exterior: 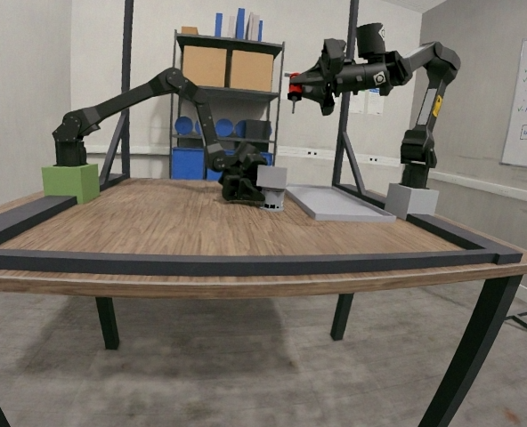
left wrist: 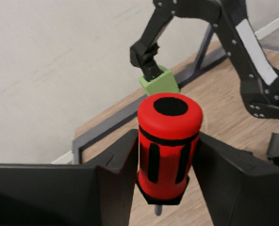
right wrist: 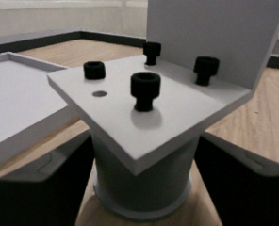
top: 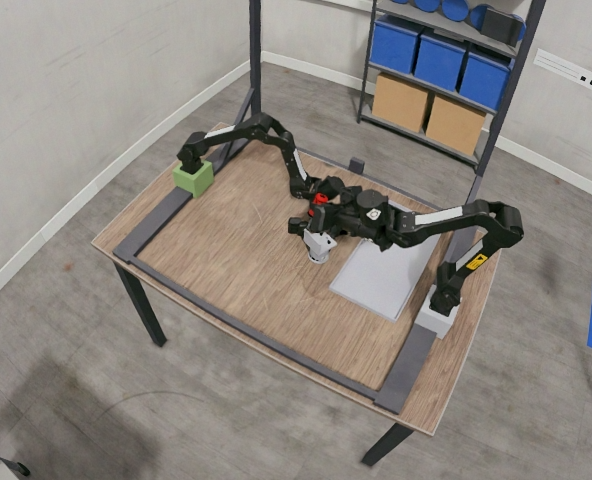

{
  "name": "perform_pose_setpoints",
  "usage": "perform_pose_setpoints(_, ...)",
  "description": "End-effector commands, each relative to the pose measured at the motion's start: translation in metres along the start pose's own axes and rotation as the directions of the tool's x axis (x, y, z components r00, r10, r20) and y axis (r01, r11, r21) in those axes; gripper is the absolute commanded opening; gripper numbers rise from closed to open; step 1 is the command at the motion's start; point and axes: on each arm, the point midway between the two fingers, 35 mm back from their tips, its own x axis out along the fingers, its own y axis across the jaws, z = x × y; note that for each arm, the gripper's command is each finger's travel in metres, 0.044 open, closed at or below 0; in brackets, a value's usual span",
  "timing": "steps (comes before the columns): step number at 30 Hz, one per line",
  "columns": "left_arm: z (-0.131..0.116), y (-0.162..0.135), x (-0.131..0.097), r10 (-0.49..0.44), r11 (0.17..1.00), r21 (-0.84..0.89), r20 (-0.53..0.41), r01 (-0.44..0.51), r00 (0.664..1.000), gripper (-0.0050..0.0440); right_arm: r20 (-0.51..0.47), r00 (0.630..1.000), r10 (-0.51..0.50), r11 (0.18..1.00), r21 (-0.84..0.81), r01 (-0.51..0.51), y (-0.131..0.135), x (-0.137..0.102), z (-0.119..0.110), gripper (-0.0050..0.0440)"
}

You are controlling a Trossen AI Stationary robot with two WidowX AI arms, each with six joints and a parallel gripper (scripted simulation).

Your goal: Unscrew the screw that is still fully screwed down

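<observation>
The joint module [top: 318,256] [exterior: 272,199] [right wrist: 144,193] stands upright with the grey bracket [top: 314,240] [exterior: 271,176] [right wrist: 177,105] on top. In the right wrist view, the front screw [right wrist: 145,87], right screw [right wrist: 206,68] and back screw [right wrist: 152,51] stand raised with shank showing. The left screw [right wrist: 94,71] sits low, no shank visible; a small empty hole [right wrist: 100,93] is near it. My right gripper [right wrist: 143,135] is shut on the module's body. My left gripper [exterior: 295,87] [left wrist: 163,136] is shut on the red screwdriver [top: 320,198] [left wrist: 170,122], high above the table, its bit pointing down.
A shallow grey tray [top: 366,304] [exterior: 346,217] lies beside the module, toward the left arm's grey base [top: 435,320] [exterior: 410,202]. The right arm stands on a green base [top: 193,180] [exterior: 70,181]. A dark frame [top: 255,335] [exterior: 255,265] runs along the table edge. The left arm reaches over the tray.
</observation>
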Motion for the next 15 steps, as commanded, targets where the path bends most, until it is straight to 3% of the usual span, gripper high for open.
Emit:
perform_pose_setpoints(1,0.004,-0.004,0.009,-0.064,0.998,-0.008,0.042,0.064,0.997,0.0135,0.012,1.000,0.000,0.999,0.034,0.000,0.005,0.002,0.015,0.0245)
perform_pose_setpoints(6,-0.007,-0.022,0.022,-0.172,0.984,-0.029,0.060,0.174,0.983,0.0135,0.012,1.000,0.000,0.999,0.034,0.000,0.005,0.002,0.015,0.0245)
perform_pose_setpoints(11,-0.007,-0.022,0.022,-0.172,0.984,-0.029,0.060,0.174,0.983,0.0135,0.012,1.000,0.000,0.999,0.034,0.000,0.005,0.002,0.015,0.0245)
perform_pose_setpoints(15,-0.016,-0.035,0.027,-0.248,0.965,-0.065,0.081,0.253,0.965,0.0135,0.012,1.000,0.000,0.999,0.034,0.000,0.005,0.002,0.015,0.0245)
